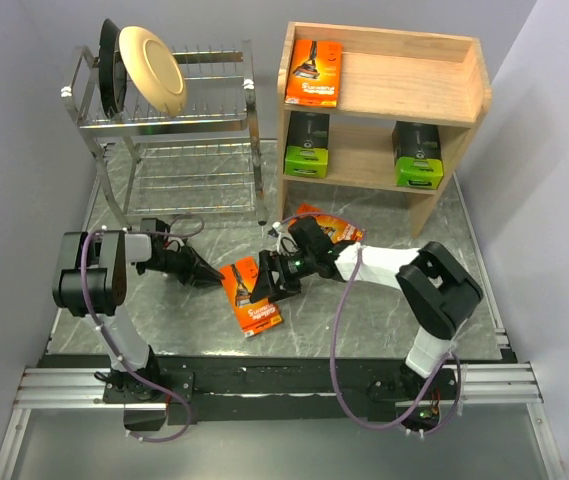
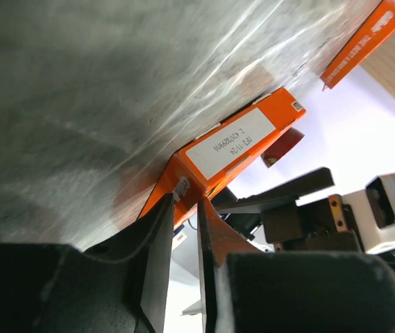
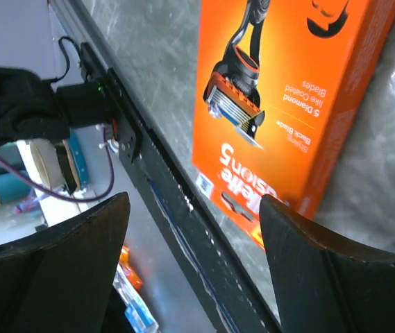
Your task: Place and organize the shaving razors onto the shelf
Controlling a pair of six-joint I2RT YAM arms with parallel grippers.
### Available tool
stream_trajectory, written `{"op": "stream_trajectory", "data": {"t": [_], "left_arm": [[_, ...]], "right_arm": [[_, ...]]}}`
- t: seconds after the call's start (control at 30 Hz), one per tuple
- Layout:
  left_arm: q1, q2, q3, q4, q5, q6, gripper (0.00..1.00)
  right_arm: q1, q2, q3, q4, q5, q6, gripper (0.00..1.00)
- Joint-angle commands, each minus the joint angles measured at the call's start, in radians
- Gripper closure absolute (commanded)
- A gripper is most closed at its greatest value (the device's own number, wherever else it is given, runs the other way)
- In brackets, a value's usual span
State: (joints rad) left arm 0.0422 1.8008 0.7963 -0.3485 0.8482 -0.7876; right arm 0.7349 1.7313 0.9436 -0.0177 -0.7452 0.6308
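Orange razor pack (image 1: 257, 315) between left claw (image 1: 219, 280) and right claw (image 1: 261, 284)

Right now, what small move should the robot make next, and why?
Probably the left gripper should open at the corner of the orange pack: its fingers sit narrowed there, while the right gripper stands open beside it.

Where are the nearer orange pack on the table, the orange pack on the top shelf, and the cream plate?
Nearer orange pack (image 1: 255, 312): top view, its near end.
Shelved orange pack (image 1: 314, 72): top view, middle of its face.
Cream plate (image 1: 152, 68): top view, middle of its broad side.
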Motion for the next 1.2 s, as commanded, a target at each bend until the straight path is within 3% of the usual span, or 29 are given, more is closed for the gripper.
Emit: {"op": "stream_trajectory", "data": {"t": [0.0,0.17,0.4,0.53,0.9,1.1,1.17], "left_arm": [[0.044,0.011,-0.034,0.108,-0.179,-0.002,0.78],[0.067,-0.047,-0.097,0.129,-0.186,0.010,0.78],[0.068,-0.061,-0.083,0.138,-0.190,0.034,0.73],[0.067,-0.038,-0.069,0.138,-0.192,0.042,0.73],[0.067,-0.046,-0.075,0.138,-0.196,0.050,0.71],[0.067,-0.055,-0.086,0.141,-0.193,0.042,0.67],[0.067,-0.058,-0.083,0.143,-0.193,0.042,0.65]], "right_arm": [[0.008,0.021,0.052,-0.043,0.036,0.035,0.18],[0.000,-0.062,0.025,-0.160,0.147,0.000,0.23],[-0.014,-0.174,-0.048,-0.248,0.188,-0.103,0.31],[-0.012,-0.119,-0.052,-0.228,0.184,-0.086,0.41],[-0.037,0.056,-0.028,-0.194,0.147,-0.033,0.51],[-0.051,0.086,-0.035,-0.068,0.075,0.018,0.67],[-0.051,0.091,-0.040,-0.030,0.052,0.029,0.76]]}}
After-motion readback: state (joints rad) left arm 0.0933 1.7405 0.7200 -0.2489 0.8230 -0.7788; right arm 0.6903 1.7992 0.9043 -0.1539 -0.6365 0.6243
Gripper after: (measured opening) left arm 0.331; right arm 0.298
